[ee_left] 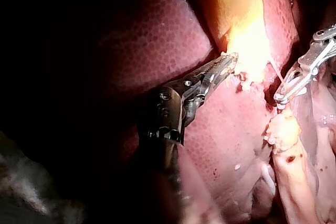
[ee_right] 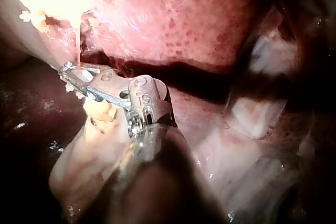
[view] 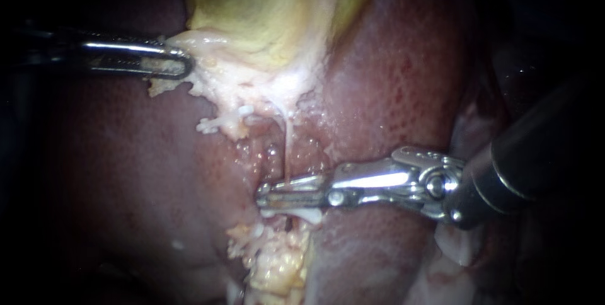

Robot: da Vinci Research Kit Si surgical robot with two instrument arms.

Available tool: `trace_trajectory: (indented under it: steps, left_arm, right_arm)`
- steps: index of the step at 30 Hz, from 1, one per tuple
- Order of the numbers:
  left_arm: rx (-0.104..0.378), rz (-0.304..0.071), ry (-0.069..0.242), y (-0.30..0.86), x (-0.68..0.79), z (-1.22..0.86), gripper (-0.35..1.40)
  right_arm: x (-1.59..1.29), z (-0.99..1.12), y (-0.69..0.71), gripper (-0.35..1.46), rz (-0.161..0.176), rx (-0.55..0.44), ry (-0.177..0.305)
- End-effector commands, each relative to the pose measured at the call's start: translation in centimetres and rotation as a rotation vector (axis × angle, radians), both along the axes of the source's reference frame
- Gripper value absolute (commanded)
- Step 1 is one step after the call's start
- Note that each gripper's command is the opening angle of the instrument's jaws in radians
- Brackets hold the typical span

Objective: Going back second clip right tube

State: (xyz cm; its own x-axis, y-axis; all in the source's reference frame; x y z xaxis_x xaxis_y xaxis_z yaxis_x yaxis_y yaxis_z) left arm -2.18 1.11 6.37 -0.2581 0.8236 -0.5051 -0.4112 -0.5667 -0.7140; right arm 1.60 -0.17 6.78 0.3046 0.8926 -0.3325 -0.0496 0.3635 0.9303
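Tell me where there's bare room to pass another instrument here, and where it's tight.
Bare liver lies open below the left instrument, which grips the pale fringe of the gallbladder. More bare liver sits above the right instrument, right of the gallbladder. It's crowded where the thin tube meets the right instrument, with fatty tissue just beneath.

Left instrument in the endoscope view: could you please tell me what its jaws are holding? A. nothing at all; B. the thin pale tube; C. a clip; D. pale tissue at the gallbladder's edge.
D: the left instrument has its jaws shut on the pale tissue at the lower edge of the yellowish gallbladder, well apart from the thin tube.
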Motion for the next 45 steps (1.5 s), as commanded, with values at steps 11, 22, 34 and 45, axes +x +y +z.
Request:
trace_trajectory:
  steps: [11, 22, 34, 45]
  left_arm:
    - [0.0, 0.0, 0.0, 0.0, 0.0, 0.0, -0.35]
    - [0.0, 0.0, 0.0, 0.0, 0.0, 0.0, -0.35]
    - [0.0, 0.0, 0.0, 0.0, 0.0, 0.0, -0.35]
    - [0.0, 0.001, -0.001, -0.01, 0.03, -0.01, -0.35]
  right_arm:
    - [0.02, 0.01, 0.0, -0.2, 0.006, -0.02, 0.026]
    - [0.15, 0.21, -0.02, 0.47, 0.024, -0.149, 0.042]
    - [0.0, 0.52, 0.12, 0.5, 0.119, -0.218, -0.017]
    - [-0.22, 0.51, 0.12, 0.5, 0.079, -0.308, -0.002]
